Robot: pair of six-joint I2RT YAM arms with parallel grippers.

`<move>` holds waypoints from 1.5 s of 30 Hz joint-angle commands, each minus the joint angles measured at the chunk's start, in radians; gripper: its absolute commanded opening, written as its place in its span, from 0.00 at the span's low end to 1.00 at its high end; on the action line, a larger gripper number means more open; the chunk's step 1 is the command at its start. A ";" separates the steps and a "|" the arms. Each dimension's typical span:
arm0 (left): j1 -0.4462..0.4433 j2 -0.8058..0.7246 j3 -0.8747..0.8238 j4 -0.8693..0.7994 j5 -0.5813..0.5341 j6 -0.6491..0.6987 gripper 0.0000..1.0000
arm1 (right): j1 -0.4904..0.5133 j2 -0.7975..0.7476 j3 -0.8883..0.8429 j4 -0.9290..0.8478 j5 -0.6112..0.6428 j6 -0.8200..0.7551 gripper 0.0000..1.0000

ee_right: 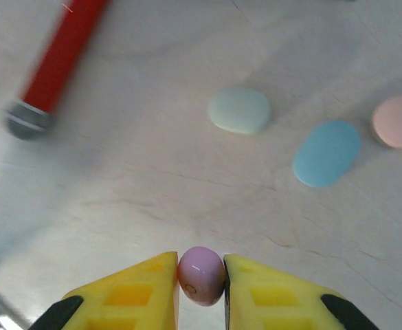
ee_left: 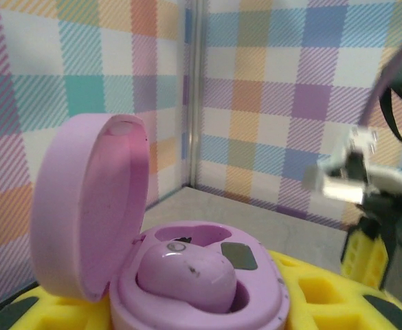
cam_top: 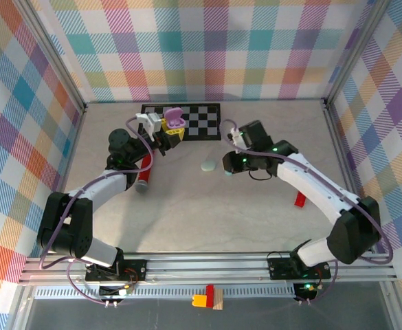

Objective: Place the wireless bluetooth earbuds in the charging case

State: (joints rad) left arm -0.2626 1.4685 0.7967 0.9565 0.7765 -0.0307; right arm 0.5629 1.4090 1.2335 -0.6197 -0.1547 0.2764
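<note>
From above, I see my left gripper (cam_top: 170, 132) at 11 o'clock, its jaws pinching one open charging case (cam_top: 175, 118). Left wrist: one seated earbud (ee_left: 185, 275) lies in it. Right wrist: the right gripper (ee_right: 201, 267) jaws pinch one second earbud (ee_right: 201, 276); three pastel pebbles (ee_right: 326, 152) lie at 1 o'clock on the surface (ee_right: 152, 192).

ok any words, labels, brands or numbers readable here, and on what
None can be read. The lilac charging case and the lilac earbud in the right pincer show no lettering; the checkerboard is plain squares; the red stick is too blurred to tell.
</note>
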 commanded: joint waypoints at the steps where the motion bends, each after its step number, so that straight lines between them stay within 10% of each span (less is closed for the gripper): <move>1: -0.041 -0.017 -0.024 0.027 0.040 0.038 0.36 | -0.043 -0.045 0.006 0.067 -0.260 0.072 0.21; 15: -0.239 0.064 -0.018 -0.038 0.046 0.141 0.36 | -0.141 -0.118 0.084 0.145 -0.561 0.149 0.22; 45: -0.304 0.076 0.044 -0.044 0.068 0.153 0.36 | -0.161 -0.057 0.045 0.103 -0.511 0.083 0.22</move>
State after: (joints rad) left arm -0.5617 1.5772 0.8165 0.8898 0.8204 0.1024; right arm 0.4065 1.3415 1.2907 -0.5049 -0.6647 0.3870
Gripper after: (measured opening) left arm 0.383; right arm 0.220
